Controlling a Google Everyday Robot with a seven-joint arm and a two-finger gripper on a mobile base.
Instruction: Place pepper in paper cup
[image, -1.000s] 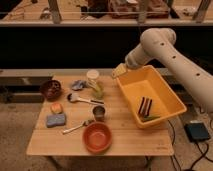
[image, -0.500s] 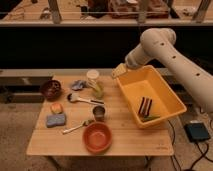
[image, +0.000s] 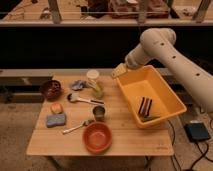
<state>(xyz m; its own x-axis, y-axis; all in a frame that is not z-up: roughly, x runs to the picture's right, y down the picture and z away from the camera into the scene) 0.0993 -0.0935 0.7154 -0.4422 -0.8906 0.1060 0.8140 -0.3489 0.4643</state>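
Warm, yellowish light falls from above onto the wooden table, so its top is bright while the band behind it is nearly black. Soft shadows sit under the table and beside the orange bowl. The yellow bin looks strongly saturated. The gripper, at the bin's far left corner, catches the same pale glow and blurs into the rim. The whole view is soft and grainy.

Looks like a robot lab to me: wooden bench on concrete floor, black box with cables. My gripper hangs at the yellow bin's corner.
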